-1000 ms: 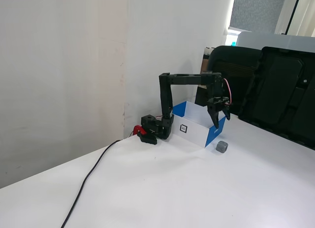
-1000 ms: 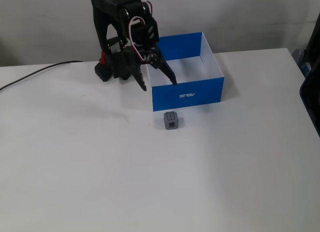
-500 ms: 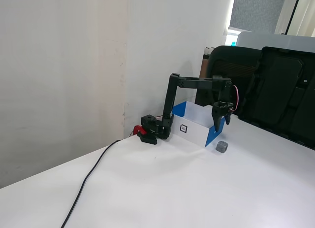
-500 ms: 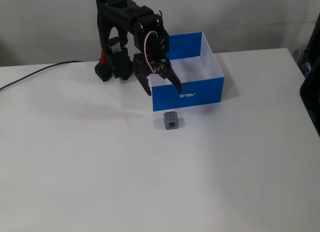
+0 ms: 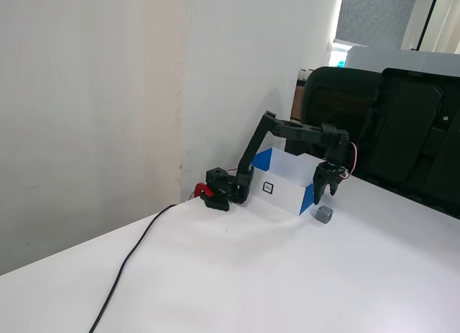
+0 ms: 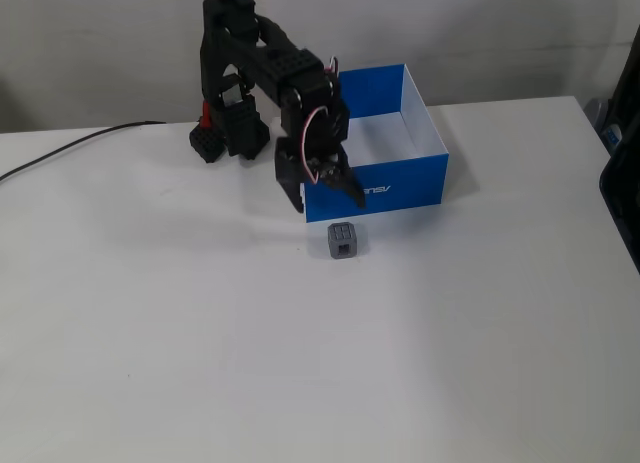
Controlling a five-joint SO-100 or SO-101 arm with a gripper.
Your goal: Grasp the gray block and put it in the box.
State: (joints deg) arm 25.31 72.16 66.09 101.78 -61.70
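Observation:
The gray block (image 5: pixel 324 215) (image 6: pixel 343 240) sits on the white table just in front of the box (image 5: pixel 287 193) (image 6: pixel 400 178), which has white and blue sides and a black label. My gripper (image 5: pixel 323 196) (image 6: pixel 328 203) hangs open and empty just above and slightly behind the block, between it and the box's blue side. Its fingers (image 6: pixel 296 193) point down and do not touch the block. The box looks empty inside.
The arm's base (image 5: pixel 223 189) (image 6: pixel 225 133) stands beside the box, with a black cable (image 5: pixel 136 261) running off across the table. Black chairs (image 5: pixel 402 124) stand behind the table's far edge. The white table (image 6: pixel 300 363) stretches in front.

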